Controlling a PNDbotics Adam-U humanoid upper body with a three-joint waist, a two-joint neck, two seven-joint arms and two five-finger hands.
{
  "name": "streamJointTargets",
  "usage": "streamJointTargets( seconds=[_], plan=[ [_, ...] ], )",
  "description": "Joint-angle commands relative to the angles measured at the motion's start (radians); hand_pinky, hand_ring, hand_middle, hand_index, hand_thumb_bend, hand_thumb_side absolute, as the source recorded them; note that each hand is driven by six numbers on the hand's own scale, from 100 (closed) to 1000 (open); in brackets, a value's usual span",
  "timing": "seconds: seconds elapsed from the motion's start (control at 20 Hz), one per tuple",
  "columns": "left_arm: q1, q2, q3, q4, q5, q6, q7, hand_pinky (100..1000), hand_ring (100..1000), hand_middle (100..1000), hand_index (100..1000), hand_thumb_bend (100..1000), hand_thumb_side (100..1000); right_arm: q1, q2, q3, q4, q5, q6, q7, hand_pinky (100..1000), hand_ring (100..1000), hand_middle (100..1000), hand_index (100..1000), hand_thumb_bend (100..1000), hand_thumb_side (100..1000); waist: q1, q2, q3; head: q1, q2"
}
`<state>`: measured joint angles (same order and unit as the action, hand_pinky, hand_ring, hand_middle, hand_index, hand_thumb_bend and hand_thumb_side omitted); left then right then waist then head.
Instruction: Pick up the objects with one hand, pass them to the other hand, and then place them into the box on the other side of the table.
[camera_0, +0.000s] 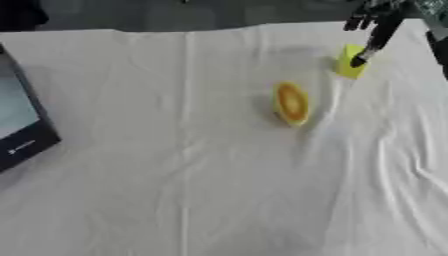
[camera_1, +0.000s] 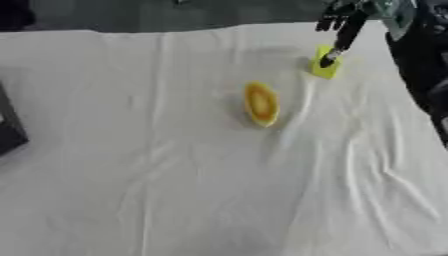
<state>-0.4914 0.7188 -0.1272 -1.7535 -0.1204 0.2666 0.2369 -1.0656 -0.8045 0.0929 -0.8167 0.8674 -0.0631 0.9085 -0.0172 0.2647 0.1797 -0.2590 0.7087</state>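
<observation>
Right robot hand (camera_0: 374, 31) at far right corner, mostly cut off; one straight finger tip touching yellow block (camera_0: 351, 62), nothing gripped. Yellow-orange oval obj (camera_0: 290, 103) mid-counter (camera_0: 175, 190). Dark box (camera_0: 19, 125) cropped at left edge; no legible writing.

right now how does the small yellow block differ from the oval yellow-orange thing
The small yellow block is boxy and plain yellow; the oval thing is elongated with an orange middle. The block lies farther back on the right, with a finger of the right hand reaching down to it; the oval thing lies alone, nearer the middle. Both rest on the white cloth.
</observation>
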Motion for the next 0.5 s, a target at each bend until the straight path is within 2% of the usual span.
streamJointTargets(
  seconds=[0.05, 0.5],
  plan=[
    [-0.014, 0.015, 0.011, -0.017, -0.004, -0.002, 0.002, 786, 672, 592, 740, 805, 399, -0.015, -0.016, -0.02, -0.008, 0.039, 0.015, -0.005, 1000, 943, 897, 902, 601, 229, 0.002, 0.0, 0.003, -0.005, -0.017],
    [-0.012, 0.01, 0.013, -0.019, -0.005, -0.004, 0.003, 788, 673, 593, 739, 801, 397, -0.01, -0.009, -0.046, 0.004, 0.127, 0.039, -0.065, 1000, 941, 894, 904, 595, 237, 0.007, 0.017, 0.011, -0.012, -0.034]
  ],
)
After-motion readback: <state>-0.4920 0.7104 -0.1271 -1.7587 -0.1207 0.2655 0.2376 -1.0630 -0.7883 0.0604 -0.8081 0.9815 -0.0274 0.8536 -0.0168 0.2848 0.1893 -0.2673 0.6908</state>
